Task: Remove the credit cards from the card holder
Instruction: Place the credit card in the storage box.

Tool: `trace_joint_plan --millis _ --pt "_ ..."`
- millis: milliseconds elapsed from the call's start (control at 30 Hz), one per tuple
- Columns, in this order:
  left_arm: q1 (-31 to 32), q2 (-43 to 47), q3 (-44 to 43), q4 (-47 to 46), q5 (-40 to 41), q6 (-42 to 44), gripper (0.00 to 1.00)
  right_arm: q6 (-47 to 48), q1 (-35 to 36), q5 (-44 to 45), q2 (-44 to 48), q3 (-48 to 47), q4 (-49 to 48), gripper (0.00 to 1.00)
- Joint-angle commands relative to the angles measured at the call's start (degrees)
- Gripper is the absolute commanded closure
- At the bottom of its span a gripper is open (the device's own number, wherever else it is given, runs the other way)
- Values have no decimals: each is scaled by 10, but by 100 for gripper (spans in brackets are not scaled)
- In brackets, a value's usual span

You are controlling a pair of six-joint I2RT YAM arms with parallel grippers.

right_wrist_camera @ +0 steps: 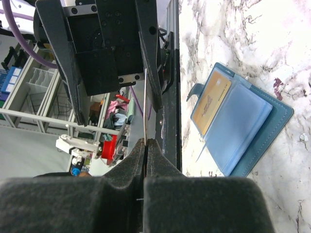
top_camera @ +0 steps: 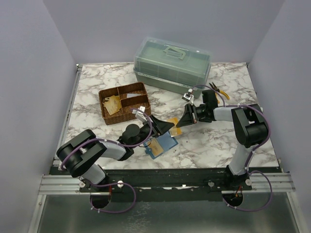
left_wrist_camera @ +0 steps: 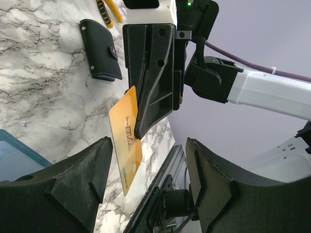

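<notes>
The teal-blue card holder [top_camera: 166, 141] lies open on the marble between the arms, and shows in the right wrist view [right_wrist_camera: 252, 126]. One tan-orange credit card [right_wrist_camera: 212, 104] sits in its pocket. My right gripper [top_camera: 181, 121] [right_wrist_camera: 146, 143] is shut on another credit card [left_wrist_camera: 125, 141], held on edge above the table. This card shows edge-on in the right wrist view [right_wrist_camera: 146, 107]. My left gripper [top_camera: 167, 125] [left_wrist_camera: 150, 179] is open. The held card stands between its fingers [left_wrist_camera: 97, 174], close to one of them; I cannot tell if it touches.
A brown wicker basket [top_camera: 127, 92] holding tan cards [top_camera: 112, 104] stands at the back left. A green lidded toolbox [top_camera: 172, 62] is at the back. Yellow-handled pliers [top_camera: 219, 91] and a black snap wallet [left_wrist_camera: 99, 51] lie at the right.
</notes>
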State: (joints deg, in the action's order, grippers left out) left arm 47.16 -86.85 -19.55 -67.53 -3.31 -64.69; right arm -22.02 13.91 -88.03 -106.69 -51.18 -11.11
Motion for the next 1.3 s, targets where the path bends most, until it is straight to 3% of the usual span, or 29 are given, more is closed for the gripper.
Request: trace_joint_plan --millis 0,1267 --pt "6 -15 -14 -6 15 -12 32 0 5 -43 11 4 -15 100" --pt "15 -14 -12 -7 29 -38 40 4 14 -49 5 1 -11 100"
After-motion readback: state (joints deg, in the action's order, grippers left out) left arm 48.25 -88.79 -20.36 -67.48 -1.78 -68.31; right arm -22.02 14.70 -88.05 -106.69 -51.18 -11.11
